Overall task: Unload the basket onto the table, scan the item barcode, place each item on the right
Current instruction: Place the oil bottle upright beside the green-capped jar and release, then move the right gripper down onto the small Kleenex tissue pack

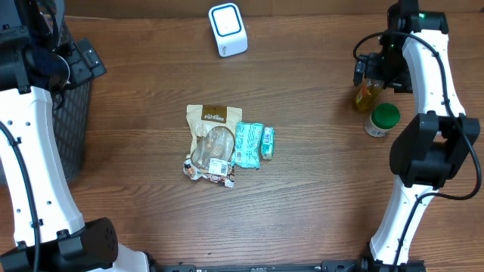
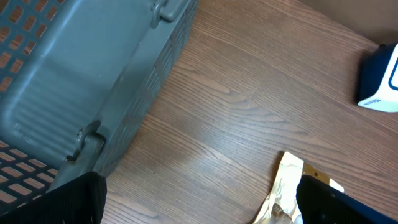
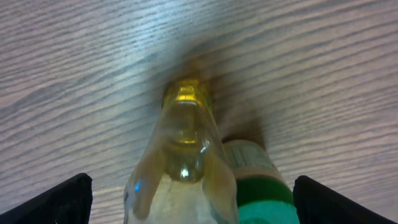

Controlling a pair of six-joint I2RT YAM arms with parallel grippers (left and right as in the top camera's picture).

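The right hand (image 3: 198, 200) hung wide around the standing oil bottle (image 3: 183, 155), its fingers clear of the bottle's sides, at the counter's (image 1: 302, 189) right side. The barcode scanner (image 1: 228, 29) lay well to the bottle's left, and the right arm was the nearer.

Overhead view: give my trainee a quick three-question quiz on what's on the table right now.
1. True or false: the green-capped jar stands beside the yellow bottle.
2. What lies next to the snack bag? A. teal packets B. a mug C. a sponge
3. Fill in: the right gripper above the yellow bottle is ___.
Key: 1 true; 2 A; 3 open.
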